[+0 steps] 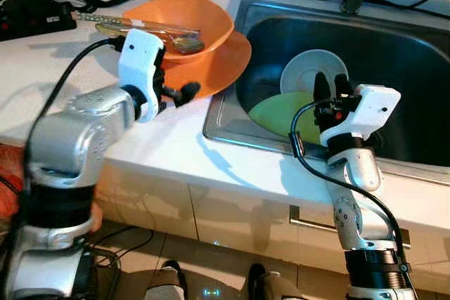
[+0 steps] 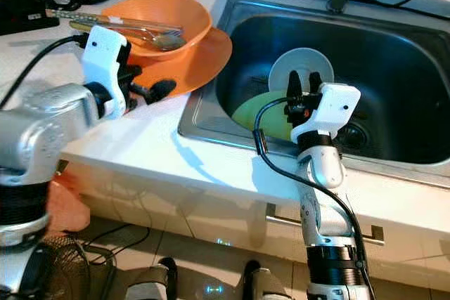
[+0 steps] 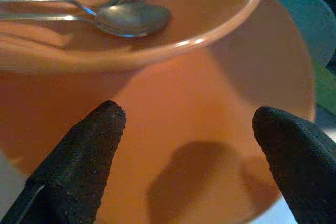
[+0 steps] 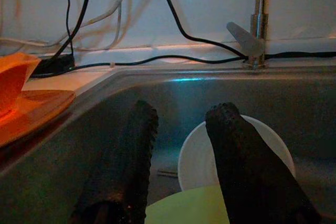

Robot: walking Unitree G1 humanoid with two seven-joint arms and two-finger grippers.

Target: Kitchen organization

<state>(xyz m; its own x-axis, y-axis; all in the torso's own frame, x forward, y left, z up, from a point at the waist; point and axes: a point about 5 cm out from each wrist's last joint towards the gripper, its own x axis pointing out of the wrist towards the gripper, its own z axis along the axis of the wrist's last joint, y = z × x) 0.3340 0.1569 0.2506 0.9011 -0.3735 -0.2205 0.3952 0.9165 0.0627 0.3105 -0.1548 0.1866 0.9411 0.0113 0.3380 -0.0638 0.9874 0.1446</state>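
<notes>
Sink (image 1: 394, 40) of steel holds a white plate (image 1: 309, 68) and a green plate (image 1: 281, 114); the right gripper (image 1: 330, 86) hovers above them, fingers parted. Orange plate (image 1: 228, 61) on the counter carries an orange bowl (image 1: 190, 22) (spoon (image 3: 131, 19) inside). Left gripper (image 3: 189, 124), fingers spread, hangs over that plate's rim.

No readable text, labels, brands or numbers anywhere: none on the bowl (image 1: 184, 20), plates, sink (image 1: 365, 47), bench (image 1: 169, 142) or cables.
</notes>
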